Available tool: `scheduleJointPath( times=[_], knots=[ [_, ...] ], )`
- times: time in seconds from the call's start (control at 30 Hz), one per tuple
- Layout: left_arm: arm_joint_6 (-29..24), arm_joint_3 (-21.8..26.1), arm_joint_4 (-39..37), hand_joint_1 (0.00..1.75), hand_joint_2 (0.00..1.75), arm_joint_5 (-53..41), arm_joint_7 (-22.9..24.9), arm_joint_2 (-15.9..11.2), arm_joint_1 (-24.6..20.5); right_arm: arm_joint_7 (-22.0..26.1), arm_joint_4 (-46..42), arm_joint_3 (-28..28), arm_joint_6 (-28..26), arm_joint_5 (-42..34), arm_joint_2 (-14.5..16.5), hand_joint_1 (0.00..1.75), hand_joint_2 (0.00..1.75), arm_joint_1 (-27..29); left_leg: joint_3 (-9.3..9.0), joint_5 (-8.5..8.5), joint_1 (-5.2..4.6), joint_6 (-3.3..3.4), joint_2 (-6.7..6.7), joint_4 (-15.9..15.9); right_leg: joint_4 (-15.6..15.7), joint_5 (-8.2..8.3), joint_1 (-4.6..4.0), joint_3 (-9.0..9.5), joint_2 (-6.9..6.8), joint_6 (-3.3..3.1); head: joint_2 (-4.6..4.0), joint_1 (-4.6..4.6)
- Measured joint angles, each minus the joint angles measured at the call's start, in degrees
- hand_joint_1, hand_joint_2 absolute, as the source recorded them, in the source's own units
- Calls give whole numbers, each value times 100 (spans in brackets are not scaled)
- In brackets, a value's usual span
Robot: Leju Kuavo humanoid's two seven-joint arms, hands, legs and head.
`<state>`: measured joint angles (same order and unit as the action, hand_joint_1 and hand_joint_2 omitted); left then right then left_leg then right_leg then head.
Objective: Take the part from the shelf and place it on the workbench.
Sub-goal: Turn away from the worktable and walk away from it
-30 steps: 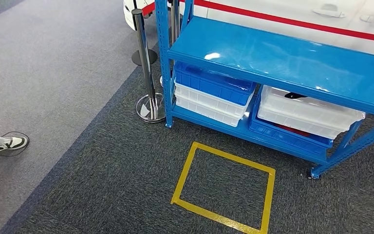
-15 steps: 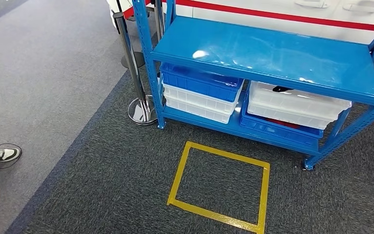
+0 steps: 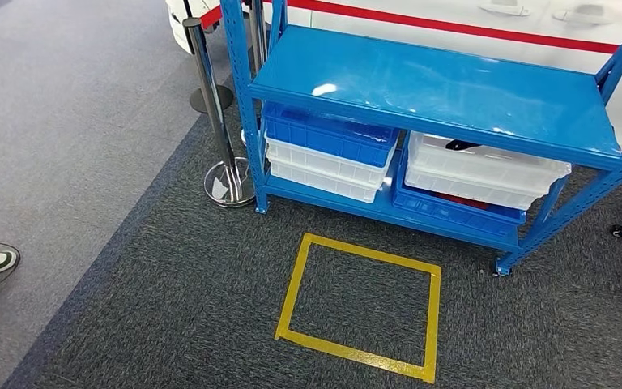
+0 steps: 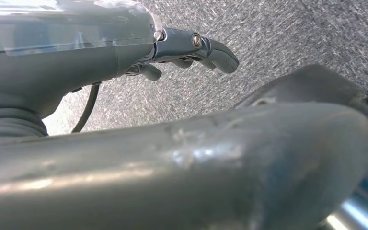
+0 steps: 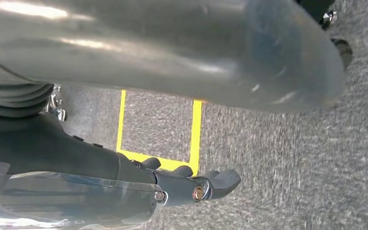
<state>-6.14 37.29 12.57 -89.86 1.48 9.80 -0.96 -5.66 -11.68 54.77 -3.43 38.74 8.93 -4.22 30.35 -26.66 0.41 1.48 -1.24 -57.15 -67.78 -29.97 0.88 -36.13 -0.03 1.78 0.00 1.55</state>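
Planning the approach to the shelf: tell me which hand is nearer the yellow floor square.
Right. The right hand hangs with the yellow floor square just beyond its fingers; the left hand hangs over plain grey carpet.

Glossy blue painted metal shelf (image 3: pixel 445 81), smooth plastic bins (image 3: pixel 328 154), rough matt carpet (image 3: pixel 170 308), shiny chrome stanchion (image 3: pixel 210 105)

Left hand (image 4: pixel 191 50) and right hand (image 5: pixel 191 184) hang low — fingers loosely apart, holding nothing.

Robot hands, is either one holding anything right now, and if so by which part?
Nothing is held. The left robot hand and right robot hand both hang over carpet with nothing in them.
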Motion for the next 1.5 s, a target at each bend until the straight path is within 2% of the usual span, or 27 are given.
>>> scheduleJointPath(
  times=[0.07,0.1,0.2,0.23,0.3,0.37,0.4,0.43,0.47,0.53,0.57,0.63,0.73,0.8,0.87,0.9,0.93,0.97,1.07,1.1,1.13,1.23,1.3,1.4,1.43,1.47,1.5],
  knots=[
    [0,0,0,0,0,-1,-1,1,0,-3,-4,1,0,0,-1,0,0,-11,-18,-24,-25,-43,-24,-13,731,259,-31,361,-88,-61,0,-2],
    [0,0,0,0,0,-1,-2,1,-1,-3,-5,2,0,0,-1,0,0,-19,-20,-34,-37,-71,-38,-19,921,299,-47,445,-113,-93,0,-5],
    [0,0,0,0,0,-1,-2,-2,-16,-4,-5,2,0,1,2,0,0,-24,-24,-59,-39,-159,-68,-35,975,302,-51,437,-76,-178,0,-9],
    [0,0,0,0,0,-1,-2,-3,-19,-5,-5,3,1,1,4,0,0,-23,-2,-118,-33,-191,-51,-103,989,313,-38,439,-63,-216,0,-12],
    [1,0,0,0,0,-2,-2,-5,-16,-7,-7,5,1,1,7,0,0,-25,189,-410,-17,-249,15,-551,1015,339,-15,442,-39,-286,0,-24],
    [1,0,0,0,0,-2,-11,-7,-5,-7,-8,9,1,7,7,0,0,-25,545,-784,-7,-284,56,-1330,1011,343,-20,425,-2,-311,0,-33],
    [-3,0,0,0,0,-1,-21,-7,-2,-7,-8,13,3,11,8,0,0,-24,683,-869,-3,-296,63,-1623,1009,344,-23,423,21,-312,0,-32],
    [-11,0,0,0,0,0,-33,-7,-3,-7,-8,18,5,18,8,0,0,-23,719,-824,-3,-298,65,-1694,1006,343,-24,425,47,-311,0,-32],
    [-23,0,0,0,0,0,-45,-7,-6,-5,-8,25,8,28,10,0,0,-24,645,-669,-2,-289,68,-1530,1004,341,-24,433,74,-308,0,-32],
    [-44,0,0,0,0,0,-59,-8,-8,4,-8,36,14,50,19,0,0,-26,293,-247,-3,-241,118,-761,993,332,-26,451,133,-291,0,-32],
    [-49,0,0,0,0,-1,-64,-8,-7,12,-8,40,15,61,25,0,0,-28,138,-122,-6,-213,159,-402,976,324,-36,447,160,-270,0,-31],
    [-50,0,0,0,0,-1,-72,-9,-12,27,-9,46,15,80,33,0,0,-27,10,-64,-21,-170,221,-69,956,322,-46,420,195,-210,0,-26],
    [-44,1,0,0,0,-1,-68,-5,-22,36,-12,52,15,109,32,0,0,-18,-6,-27,-4,-76,185,-8,915,293,-36,389,200,-108,0,-22],
    [-22,2,0,0,0,0,-61,-1,-20,37,-15,54,15,136,31,0,0,-18,-16,14,20,-4,139,37,547,47,-27,223,135,-61,0,-7],
    [6,2,0,0,0,1,-60,1,-12,37,-16,55,16,165,32,0,0,-19,-3,19,10,20,95,36,-171,-319,-13,-120,78,-27,0,5],
    [18,3,0,0,0,1,-61,1,-7,40,-16,55,19,179,33,0,0,-18,1,18,7,21,71,33,-478,-421,-5,-269,68,-12,0,5],
    [28,3,0,0,0,1,-64,0,-3,45,-16,55,22,194,33,0,0,-16,1,15,5,19,51,31,-632,-428,0,-346,57,-3,0,4],
    [38,4,0,0,0,1,-70,-1,-2,52,-17,55,25,208,33,0,0,-14,-3,9,5,13,36,27,-555,-317,4,-308,43,0,0,5],
    [61,4,0,0,0,1,-93,1,-4,73,-26,55,27,225,30,0,0,-19,-34,-28,-5,-39,-2,5,550,221,-8,240,-57,-39,0,7],
    [67,4,0,0,0,1,-102,1,-4,77,-30,55,28,226,29,0,0,-26,-38,-40,-15,-68,-15,-5,810,299,-23,364,-79,-68,0,5],
    [72,4,0,0,0,0,-110,1,-5,79,-31,55,29,227,30,0,0,-31,-38,-49,-25,-98,-26,-12,929,310,-39,413,-90,-97,0,3],
    [87,5,0,0,0,0,-119,-3,-22,57,-31,55,26,242,31,0,0,-32,-45,-77,-25,-197,-38,-28,955,314,-44,407,-43,-195,0,0],
    [95,6,0,0,0,1,-119,-6,-22,44,-31,55,22,250,33,0,0,-31,52,-264,-12,-254,2,-277,985,336,-24,414,-21,-275,0,-9],
    [96,6,0,0,0,1,-121,-7,-8,39,-32,55,20,256,33,0,0,-32,550,-810,4,-298,62,-1356,985,345,-37,395,20,-336,0,-21],
    [96,6,0,0,0,0,-122,-7,-5,38,-32,55,20,257,33,0,0,-29,676,-881,5,-302,66,-1624,979,344,-47,392,40,-341,0,-21],
    [96,7,0,0,0,0,-123,-7,-4,37,-32,55,20,258,33,0,0,-27,710,-842,5,-297,67,-1693,970,342,-56,392,62,-343,0,-21],
    [96,7,0,0,0,0,-125,-7,-5,37,-32,55,20,260,33,0,0,-28,637,-701,5,-282,69,-1536,962,340,-63,395,86,-344,0,-21]
  ],
)
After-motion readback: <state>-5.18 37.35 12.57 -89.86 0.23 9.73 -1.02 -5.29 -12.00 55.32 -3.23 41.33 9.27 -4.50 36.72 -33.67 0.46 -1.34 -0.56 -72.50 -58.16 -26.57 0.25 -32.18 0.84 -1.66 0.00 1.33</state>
